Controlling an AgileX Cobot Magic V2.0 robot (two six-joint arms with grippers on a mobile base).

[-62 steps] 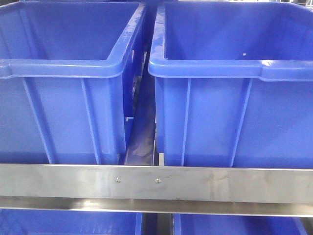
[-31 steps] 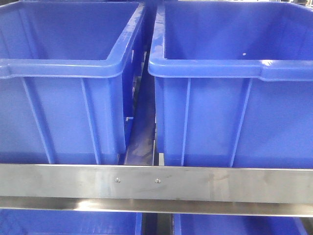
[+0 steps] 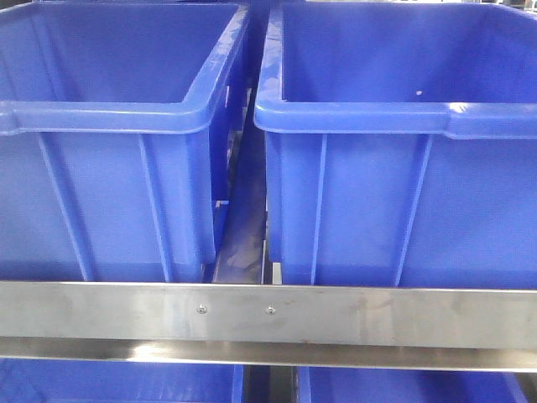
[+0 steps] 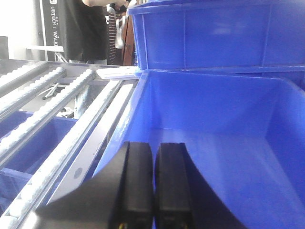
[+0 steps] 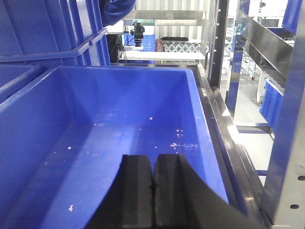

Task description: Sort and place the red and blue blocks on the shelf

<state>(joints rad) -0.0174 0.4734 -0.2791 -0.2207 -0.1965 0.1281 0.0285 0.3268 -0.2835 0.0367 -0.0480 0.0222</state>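
Note:
The red and blue blocks are out of view in every frame. The shelf shows as a brushed-steel front rail (image 3: 268, 323) with two screws, and as roller tracks (image 4: 52, 112) in the left wrist view. My left gripper (image 4: 153, 150) is shut with nothing between its black fingers, hanging over the inside of a large blue bin (image 4: 224, 143). My right gripper (image 5: 154, 162) is shut too and holds nothing, above the floor of another blue bin (image 5: 109, 138). Neither gripper appears in the front view.
Two large blue bins (image 3: 109, 159) (image 3: 403, 168) stand side by side on the shelf, a narrow gap (image 3: 243, 227) between them. More blue bins sit on the tier below (image 3: 117, 382). A stacked bin (image 4: 214, 33) rises behind. A steel upright (image 5: 286, 157) stands at the right.

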